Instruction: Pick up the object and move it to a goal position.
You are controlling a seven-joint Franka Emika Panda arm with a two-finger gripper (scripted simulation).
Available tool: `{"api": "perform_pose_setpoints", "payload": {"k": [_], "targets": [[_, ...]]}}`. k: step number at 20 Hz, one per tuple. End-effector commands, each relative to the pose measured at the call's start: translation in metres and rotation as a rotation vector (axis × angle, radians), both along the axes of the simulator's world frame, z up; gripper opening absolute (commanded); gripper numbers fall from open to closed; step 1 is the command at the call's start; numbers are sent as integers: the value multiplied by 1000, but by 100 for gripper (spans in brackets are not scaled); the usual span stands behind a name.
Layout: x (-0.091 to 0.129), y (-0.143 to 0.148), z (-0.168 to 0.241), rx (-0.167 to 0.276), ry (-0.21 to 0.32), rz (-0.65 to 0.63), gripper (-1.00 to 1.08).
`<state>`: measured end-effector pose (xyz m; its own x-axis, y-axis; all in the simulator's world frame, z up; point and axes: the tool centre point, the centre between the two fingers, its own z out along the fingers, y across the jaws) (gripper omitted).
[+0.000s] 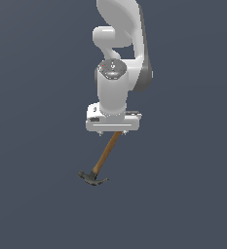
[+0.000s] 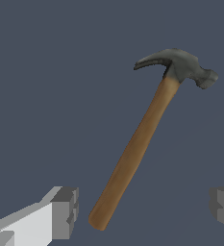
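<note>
The object is a small claw hammer [image 1: 104, 158] with a brown wooden handle and a dark grey head. In the exterior view it shows below the white hand, its head [image 1: 92, 178] pointing toward the camera and its handle end hidden under the hand. My gripper [image 1: 113, 133] hangs over that handle end. In the wrist view the hammer [image 2: 135, 149] runs diagonally, its butt end between the two fingers of my gripper [image 2: 144, 207]. The fingers [image 2: 65, 211] stand wide apart, so the gripper is open, and the handle sits nearer one finger without touching either.
A plain dark blue-grey surface [image 1: 37, 194] fills both views. The white arm [image 1: 117, 58] rises above the hand toward the top of the exterior view. No other objects or goal marker show.
</note>
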<state>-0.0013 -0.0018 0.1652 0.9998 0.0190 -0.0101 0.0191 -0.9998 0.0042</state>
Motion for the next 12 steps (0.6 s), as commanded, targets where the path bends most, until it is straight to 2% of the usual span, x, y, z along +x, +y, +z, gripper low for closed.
{"api": "perform_pose_setpoints", "payload": {"k": [1, 9, 12], "targets": [[0, 0, 0, 0, 0, 0, 100], [14, 17, 17, 21, -46, -19, 100], [14, 18, 18, 22, -48, -20, 100]]}}
